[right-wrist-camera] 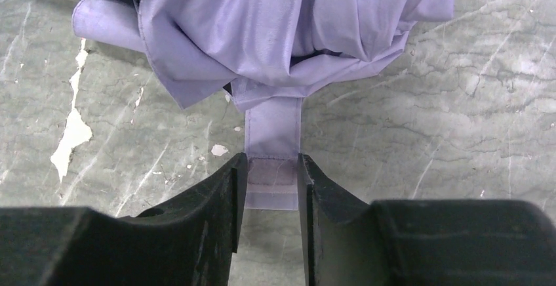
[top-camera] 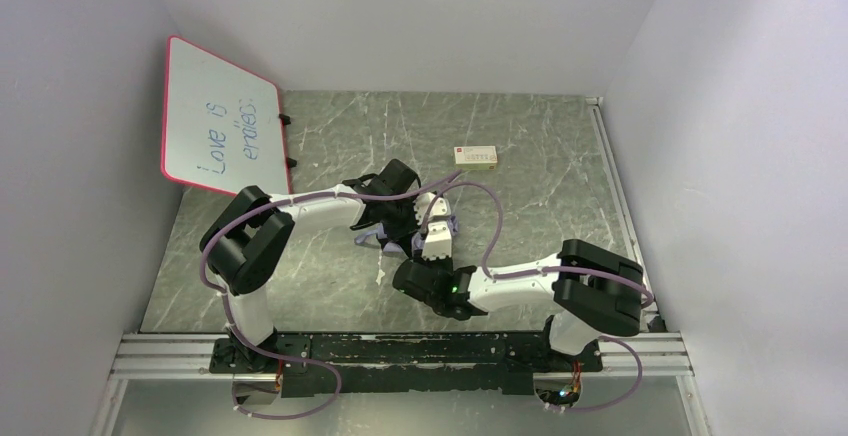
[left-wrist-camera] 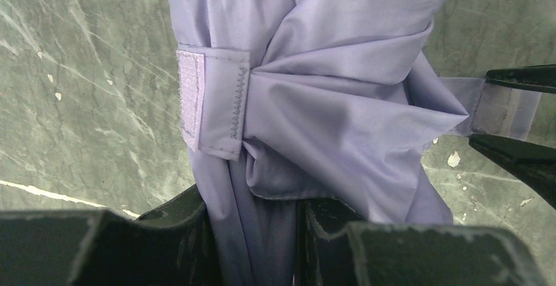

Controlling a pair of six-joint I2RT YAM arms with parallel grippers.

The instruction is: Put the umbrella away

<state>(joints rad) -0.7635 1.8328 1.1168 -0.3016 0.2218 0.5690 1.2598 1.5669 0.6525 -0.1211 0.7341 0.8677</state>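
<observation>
The umbrella (left-wrist-camera: 328,82) is a bundle of pale lavender fabric lying on the grey marbled table. In the top view only small bits of the umbrella (top-camera: 447,226) show under the two grippers. My left gripper (left-wrist-camera: 256,210) is shut on a fold of the fabric; in the top view the left gripper (top-camera: 398,226) sits mid-table. A sewn velcro tab (left-wrist-camera: 191,99) lies on the bundle's left side. My right gripper (right-wrist-camera: 272,171) is closing on the end of the closure strap (right-wrist-camera: 272,135), and the strap runs straight back to the bundle. The right gripper's fingers (left-wrist-camera: 521,158) show in the left wrist view. The shaft and handle are hidden.
A red-framed whiteboard (top-camera: 222,116) with blue writing leans against the left wall. A small flat box (top-camera: 477,157) lies towards the back of the table. Plain walls close in the left, back and right sides. White chips (right-wrist-camera: 72,135) mark the tabletop.
</observation>
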